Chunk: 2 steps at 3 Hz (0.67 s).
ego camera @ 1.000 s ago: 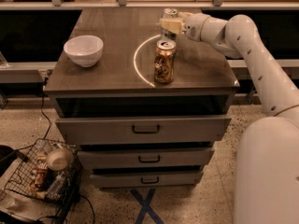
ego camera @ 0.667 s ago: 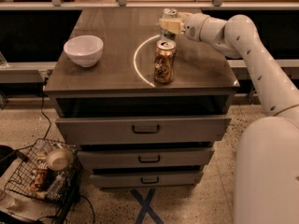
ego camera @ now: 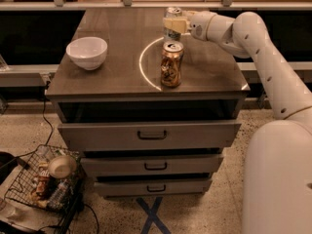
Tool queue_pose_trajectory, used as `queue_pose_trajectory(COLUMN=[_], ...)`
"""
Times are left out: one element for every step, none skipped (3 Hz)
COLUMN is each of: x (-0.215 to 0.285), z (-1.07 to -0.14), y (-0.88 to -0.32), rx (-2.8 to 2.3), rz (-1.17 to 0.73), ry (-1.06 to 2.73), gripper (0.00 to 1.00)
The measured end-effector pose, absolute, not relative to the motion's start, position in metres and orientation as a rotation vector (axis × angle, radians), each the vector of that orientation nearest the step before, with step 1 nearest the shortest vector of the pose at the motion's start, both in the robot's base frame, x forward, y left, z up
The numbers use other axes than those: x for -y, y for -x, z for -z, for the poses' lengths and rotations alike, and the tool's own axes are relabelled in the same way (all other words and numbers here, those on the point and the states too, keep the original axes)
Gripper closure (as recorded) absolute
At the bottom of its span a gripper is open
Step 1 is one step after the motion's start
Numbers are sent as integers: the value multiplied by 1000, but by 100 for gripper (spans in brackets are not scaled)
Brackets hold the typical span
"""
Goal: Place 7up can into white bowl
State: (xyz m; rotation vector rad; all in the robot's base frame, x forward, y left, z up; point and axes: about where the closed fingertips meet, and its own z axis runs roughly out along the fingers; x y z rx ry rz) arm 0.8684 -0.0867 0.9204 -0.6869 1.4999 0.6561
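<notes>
the 7up can (ego camera: 172,12) stands upright near the back of the cabinet top (ego camera: 112,79), right of centre. the gripper (ego camera: 174,25) reaches in from the right, its fingers clasped across the can's middle. just in front, nearer the camera, stands a brown-gold can (ego camera: 171,65); it is not between the 7up can and the white bowl (ego camera: 87,52), which sits well apart near the left edge. on the floor at lower left, a wire basket (ego camera: 22,184) holds a tan bowl (ego camera: 62,166).
</notes>
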Motion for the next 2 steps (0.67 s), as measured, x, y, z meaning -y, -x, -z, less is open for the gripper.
queue_pose_trajectory(x=[88,78], z=[-956,-993], y=[-861,-851], rx=[-1487,-1479], rz=[-628,-605], ry=[696,695], gripper=[100,100])
